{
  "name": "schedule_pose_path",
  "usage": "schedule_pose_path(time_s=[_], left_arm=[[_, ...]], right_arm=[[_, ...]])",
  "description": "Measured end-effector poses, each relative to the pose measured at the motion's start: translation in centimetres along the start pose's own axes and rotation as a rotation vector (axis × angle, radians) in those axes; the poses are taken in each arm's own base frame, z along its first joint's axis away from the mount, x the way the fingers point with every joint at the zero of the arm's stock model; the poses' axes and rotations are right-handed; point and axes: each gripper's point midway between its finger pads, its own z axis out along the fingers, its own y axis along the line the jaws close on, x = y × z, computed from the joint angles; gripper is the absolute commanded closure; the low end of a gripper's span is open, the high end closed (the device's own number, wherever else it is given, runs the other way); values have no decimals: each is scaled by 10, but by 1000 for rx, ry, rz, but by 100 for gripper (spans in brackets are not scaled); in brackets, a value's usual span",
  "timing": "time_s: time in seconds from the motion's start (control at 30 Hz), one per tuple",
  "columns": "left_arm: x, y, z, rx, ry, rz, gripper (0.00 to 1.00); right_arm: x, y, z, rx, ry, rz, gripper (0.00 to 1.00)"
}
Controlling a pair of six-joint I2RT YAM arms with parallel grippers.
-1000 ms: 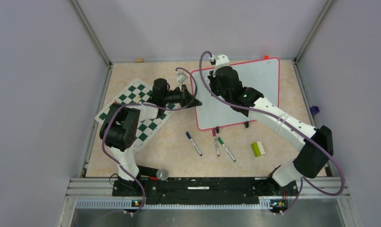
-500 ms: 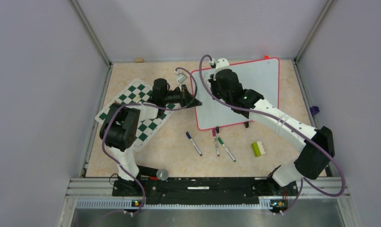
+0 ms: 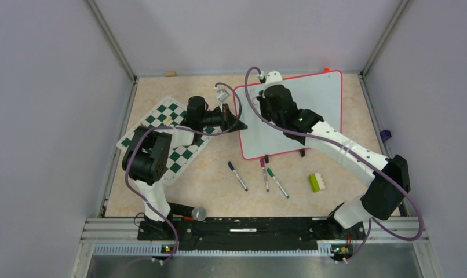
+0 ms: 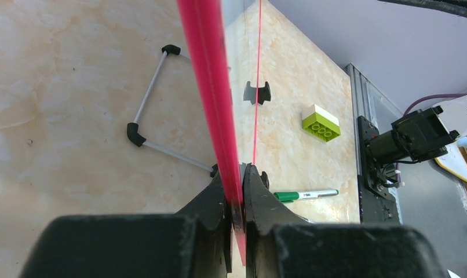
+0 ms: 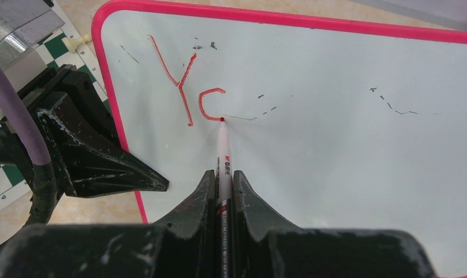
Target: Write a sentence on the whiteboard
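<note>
A whiteboard (image 3: 318, 101) sits toward the far right of the table (image 3: 214, 185), close to its far edge. The left gripper (image 4: 236, 174) is clamped on the pink frame at the whiteboard's left edge. The right gripper (image 5: 222, 176) pinches a red marker (image 5: 222, 145), its tip touching the whiteboard just after the red letters (image 5: 188, 87) "Yc". The whiteboard looks thin, stiff, light and glossy. It would likely slide on its small feet (image 3: 302, 153) under pen pressure, so the frame is the sensible place to hold.
</note>
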Motion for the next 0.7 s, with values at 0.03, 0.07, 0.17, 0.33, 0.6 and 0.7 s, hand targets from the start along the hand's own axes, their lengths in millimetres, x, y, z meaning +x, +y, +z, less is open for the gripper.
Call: schedule_pose_path(time_s=[0.03,0.07,0.17,0.33,0.6,0.7], left_arm=[[0,0,0,0,0,0,100],[0,0,0,0,0,0,100],[0,0,0,2,1,0,100],[0,-1,0,5,1,2,100],[0,-1,0,3,1,2,100],[0,-1,0,3,1,2,100]], right_arm=[[0,0,0,0,0,0,100],[0,0,0,1,0,0,100],[-4,-1,-1,4,-6,2,100],[-12,-3,-1,13,-23,12,100],[-15,-2,0,10,-26,13,100],[-15,-1,0,4,-25,13,100]])
